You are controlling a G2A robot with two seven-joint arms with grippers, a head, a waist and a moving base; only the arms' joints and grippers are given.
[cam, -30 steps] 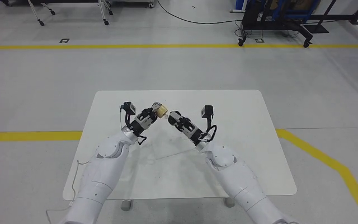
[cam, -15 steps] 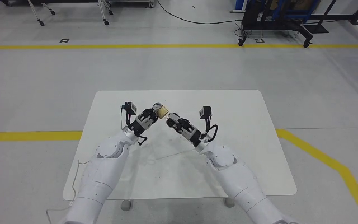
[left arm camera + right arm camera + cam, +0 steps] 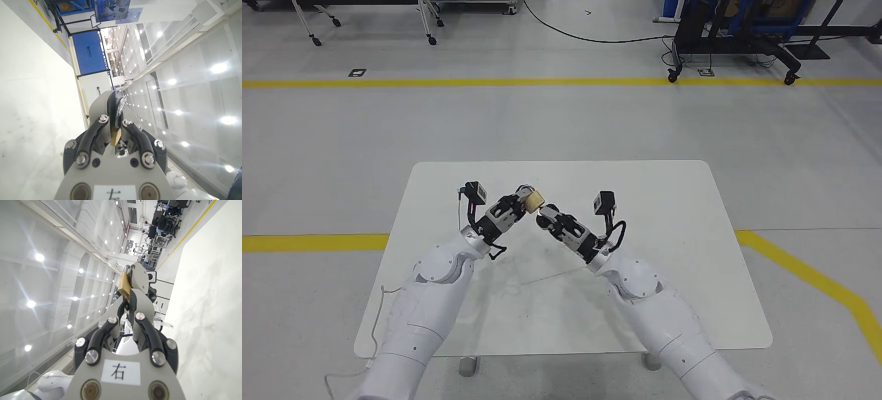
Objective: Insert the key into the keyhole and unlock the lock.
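Change over the last second: the right gripper has crept inward toward the lock, narrowing the gap seen in the top view. The left gripper and the lock have held their place.

Progress, judged from the present views:
- Done: both pickups. Lock and key are off the tabletop and held in the air over its middle part, the two grippers facing each other.
- In hand: alignment and insertion. The key meets the end face of the brass body, but the keyhole itself is hidden behind key and fingers. I cannot tell whether the blade has entered or merely touches.
- Left: seat the key fully if it is not in, turn it, and free the shackle. The shackle looks seated in the body, so I take the lock as not yet opened.

Positions:
- Left gripper: fingers clamped on the shackle. The brass body sticks out clear of the fingertips, its end face turned toward the right gripper.
- Right gripper: fingers drawn together on the key's head, the blade pointing out past the fingertips straight at the lock.
- In the right wrist view the lock sits just beyond the right fingertips, with the left gripper directly behind it.
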